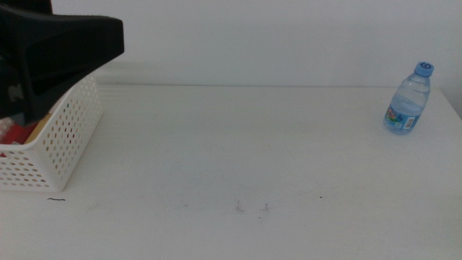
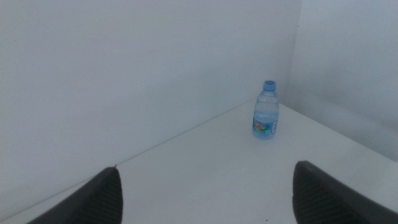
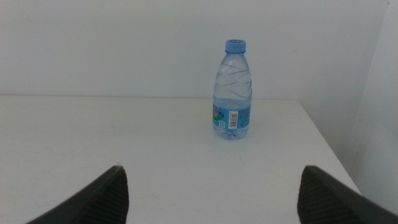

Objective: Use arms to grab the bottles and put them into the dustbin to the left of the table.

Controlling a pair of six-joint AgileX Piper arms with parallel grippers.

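Note:
The small clear water bottle (image 1: pixel 409 101) with a blue cap stands upright at the table's far right back corner. It also shows in the left wrist view (image 2: pixel 266 112) and the right wrist view (image 3: pixel 233 93). The white perforated dustbin (image 1: pixel 65 137) sits at the left edge. Something red (image 1: pixel 14 133) lies inside it, partly hidden. My left arm (image 1: pixel 58 43) hangs above the dustbin, and its gripper (image 2: pixel 208 177) is open and empty. My right gripper (image 3: pixel 214 177) is open and empty, facing the bottle from a distance; it is out of the middle view.
The white table (image 1: pixel 245 159) has a few small dark marks (image 1: pixel 240 208) near the front middle and a short dark line (image 1: pixel 56 199) by the dustbin. A white wall runs behind the table's back edge.

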